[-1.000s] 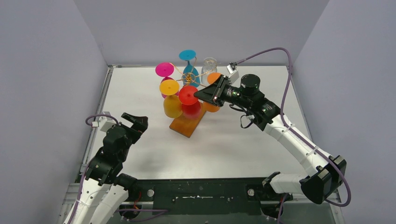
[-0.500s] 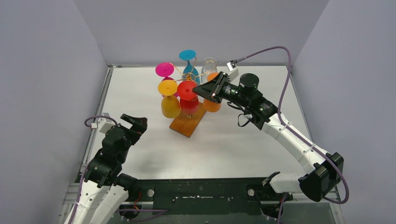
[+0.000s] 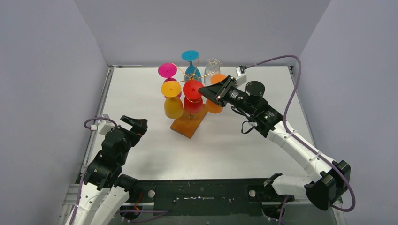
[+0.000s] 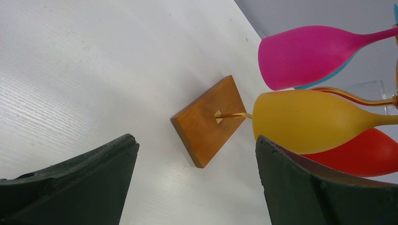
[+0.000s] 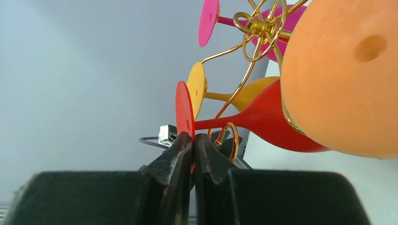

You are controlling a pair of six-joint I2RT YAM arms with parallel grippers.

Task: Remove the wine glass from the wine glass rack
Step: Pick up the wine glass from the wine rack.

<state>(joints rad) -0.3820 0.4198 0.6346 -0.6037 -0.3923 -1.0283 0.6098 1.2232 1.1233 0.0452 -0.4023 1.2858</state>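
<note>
The wine glass rack point(image 3: 189, 124), a thin gold wire stand with curled scroll arms on a flat rectangular orange-brown wooden base, is standing toward the far side of the white counter point(image 3: 141, 93), whose surface is showing a faint grain in the left wrist view. Several smooth, opaque glasses are hanging from it with the bowl down and the flat round foot on top. The red wine glass point(image 3: 192, 88) is hanging at the near right of the rack, and its slim stem is passing close beside a gold wire curl. The right fingers point(image 5: 176, 159), black and wedge-shaped, are pressing together on the thin edge of this glass's red foot disc, so they are nearly fully closed with only the disc between them. Just beside the red one, a yellow wine glass point(image 4: 305, 122) with a rounded, egg-like bowl is hanging, and behind it a magenta wine glass point(image 4: 305, 54). A matte orange wine glass point(image 5: 342, 79) is filling the right of the right wrist view, with a small dimple on its foot disc. A cyan wine glass point(image 3: 189, 55) and a clear glass point(image 3: 212, 64) are sitting at the far side. The left fingers point(image 4: 70, 187), dark and rough-textured, are standing wide apart and are holding nothing, well apart from the rack, above the near left of the counter.
</note>
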